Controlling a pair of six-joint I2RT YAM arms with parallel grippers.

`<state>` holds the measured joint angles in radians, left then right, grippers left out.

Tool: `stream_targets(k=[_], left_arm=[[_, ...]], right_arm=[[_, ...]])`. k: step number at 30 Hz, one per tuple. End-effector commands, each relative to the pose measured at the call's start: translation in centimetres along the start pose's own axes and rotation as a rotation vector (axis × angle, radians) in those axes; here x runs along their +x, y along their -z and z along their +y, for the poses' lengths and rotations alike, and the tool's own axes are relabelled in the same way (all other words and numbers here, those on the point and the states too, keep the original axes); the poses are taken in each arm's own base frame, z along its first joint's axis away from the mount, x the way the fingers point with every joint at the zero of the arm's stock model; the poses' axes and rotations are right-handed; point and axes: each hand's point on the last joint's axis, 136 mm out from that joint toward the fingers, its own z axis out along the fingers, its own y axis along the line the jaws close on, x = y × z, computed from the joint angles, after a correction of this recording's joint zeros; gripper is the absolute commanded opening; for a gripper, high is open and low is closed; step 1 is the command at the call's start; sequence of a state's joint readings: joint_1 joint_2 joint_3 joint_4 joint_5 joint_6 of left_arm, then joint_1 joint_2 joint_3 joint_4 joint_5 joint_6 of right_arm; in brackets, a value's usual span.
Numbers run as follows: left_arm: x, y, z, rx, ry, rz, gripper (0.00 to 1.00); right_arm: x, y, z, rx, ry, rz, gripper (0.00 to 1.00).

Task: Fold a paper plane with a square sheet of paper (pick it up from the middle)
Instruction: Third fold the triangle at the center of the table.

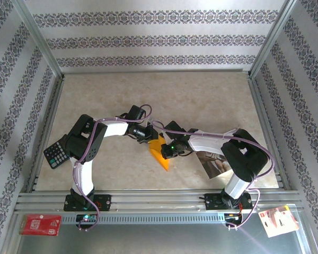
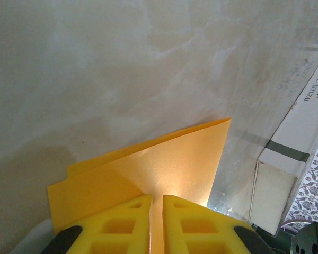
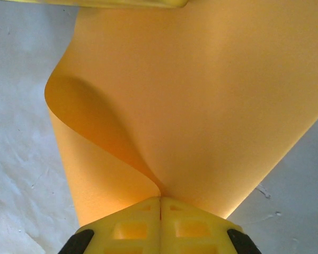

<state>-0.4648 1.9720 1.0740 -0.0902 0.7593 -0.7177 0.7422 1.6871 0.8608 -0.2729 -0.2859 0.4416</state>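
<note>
The right gripper (image 3: 160, 200) has its yellow fingers pressed together on the square sheet of paper (image 3: 201, 106), which rises from them in a curled bend. The left gripper (image 2: 157, 197) pinches the same sheet at a folded, layered part, with only a thin slit between its fingers. The orange sheet sits between both grippers, mid-table (image 1: 201, 95), towards the near side. A calculator (image 1: 56, 152) lies at the left edge and a glossy photo sheet (image 1: 214, 164) on the right.

Pale walls (image 1: 148, 39) with dark floral bands enclose a beige marbled tabletop (image 1: 148, 90) framed in aluminium rails (image 1: 159, 198).
</note>
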Motion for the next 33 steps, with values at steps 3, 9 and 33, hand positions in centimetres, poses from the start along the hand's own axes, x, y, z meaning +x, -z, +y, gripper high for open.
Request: stream_targets(k=[3,9,33], left_arm=[[1.3,-1.0,1.9,-0.07,0.042,0.047,0.13],[1.3,-1.0,2.0,-0.075,0.045,0.049,0.13],[1.5,-1.2,1.9,-0.076,0.038,0.055,0.13]], right_arm=[[0.7,-0.8,-0.6,0.017,0.0,0.021,0.06],[-0.1,-0.3,0.3,-0.01,0.013,0.005,0.06],[0.1,-0.4,0.1,0.003,0.017,0.015,0.06]])
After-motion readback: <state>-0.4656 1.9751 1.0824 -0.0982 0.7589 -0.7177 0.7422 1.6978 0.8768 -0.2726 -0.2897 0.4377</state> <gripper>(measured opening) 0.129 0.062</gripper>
